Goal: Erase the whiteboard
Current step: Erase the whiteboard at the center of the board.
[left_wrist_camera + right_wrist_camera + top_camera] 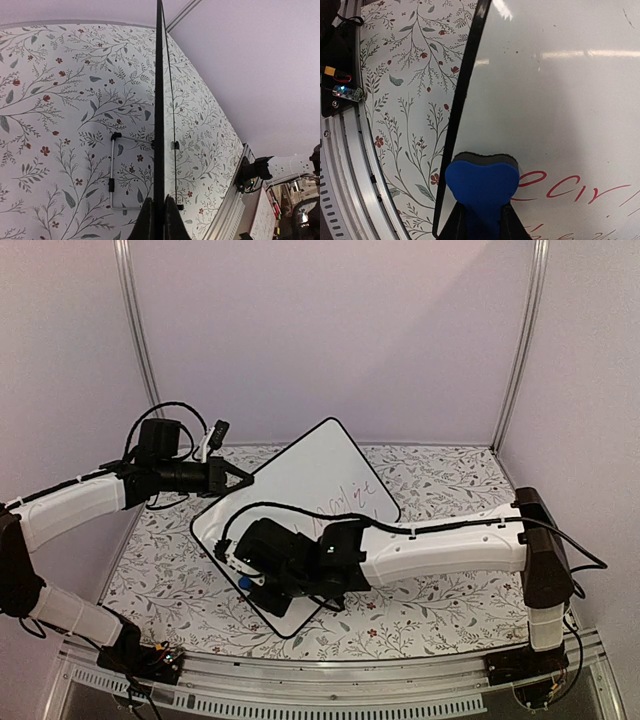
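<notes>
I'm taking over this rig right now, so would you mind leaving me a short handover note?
Left gripper: shut on the whiteboard at its rim, holding it.
Right gripper: shut on the blue eraser, which sits on the board near the rim, beside the start of the red writing.
Done: board gripped, eraser in position.
Left: wipe off the red writing, which is not yet erased.

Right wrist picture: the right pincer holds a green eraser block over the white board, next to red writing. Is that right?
Almost. The soft eraser block is blue, not green, as the right wrist view shows. The rest stands: the right pincer holds it over the large flat white board with a thin black rim, next to red handwriting.
</notes>
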Controlling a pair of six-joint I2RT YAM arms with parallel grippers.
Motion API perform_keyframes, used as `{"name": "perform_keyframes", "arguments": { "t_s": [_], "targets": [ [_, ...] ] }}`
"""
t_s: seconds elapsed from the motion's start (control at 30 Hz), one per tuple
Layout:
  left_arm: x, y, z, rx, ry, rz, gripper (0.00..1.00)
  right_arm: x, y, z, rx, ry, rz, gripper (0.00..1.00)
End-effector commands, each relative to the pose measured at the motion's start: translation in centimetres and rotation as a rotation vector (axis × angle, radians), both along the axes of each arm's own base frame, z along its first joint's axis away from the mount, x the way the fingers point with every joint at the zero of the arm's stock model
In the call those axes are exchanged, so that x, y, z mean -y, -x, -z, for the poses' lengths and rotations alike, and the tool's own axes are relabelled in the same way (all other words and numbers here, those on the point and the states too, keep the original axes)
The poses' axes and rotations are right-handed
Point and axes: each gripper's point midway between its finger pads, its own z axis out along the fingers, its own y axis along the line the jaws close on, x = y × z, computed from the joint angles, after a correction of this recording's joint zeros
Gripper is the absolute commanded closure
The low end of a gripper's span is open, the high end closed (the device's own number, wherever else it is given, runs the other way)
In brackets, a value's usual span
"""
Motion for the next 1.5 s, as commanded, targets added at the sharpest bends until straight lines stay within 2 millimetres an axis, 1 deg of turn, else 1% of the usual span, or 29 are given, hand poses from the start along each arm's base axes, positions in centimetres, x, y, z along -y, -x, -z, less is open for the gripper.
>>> {"name": "perform_keyframes", "arguments": {
  "t_s": [0.0,0.4,0.63,0.87,1.1,1.2,1.27,1.33,1.37,1.47],
  "targets": [
    [0.6,0.1,-0.4,0.02,0.001,0.021,1.0,1.9,0.9,3.1,-0.054,0.091,0.007,0.96],
    [0.6,0.1,-0.4,0.019,0.003,0.021,1.0,3.9,1.1,4.9,-0.072,0.14,0.038,0.97],
    [0.6,0.1,-0.4,0.017,0.002,0.022,1.0,4.9,1.2,5.4,-0.079,0.163,0.049,0.97],
    [0.6,0.1,-0.3,0.014,0.003,0.023,1.0,5.4,1.2,5.0,-0.079,0.164,0.057,0.97],
    [0.6,0.1,-0.3,0.013,0.002,0.023,1.0,5.5,1.1,3.7,-0.063,0.147,0.059,0.97],
    [0.6,0.1,-0.3,0.014,0.002,0.023,1.0,5.5,1.0,2.6,-0.055,0.129,0.058,0.97],
    [0.6,0.1,-0.2,0.012,0.002,0.023,1.0,5.2,0.8,1.3,-0.043,0.097,0.058,0.97],
    [0.6,0.1,-0.2,0.01,0.002,0.022,1.0,4.7,0.4,-0.6,-0.02,0.05,0.058,0.97],
    [0.6,0.1,-0.2,0.011,0.002,0.021,1.0,4.5,0.2,-2.0,-0.005,0.02,0.058,0.97],
    [0.6,0.1,-0.2,0.01,0.001,0.021,1.0,3.9,-1.4,-5.8,0.041,-0.067,0.075,0.96]
  ]
}}
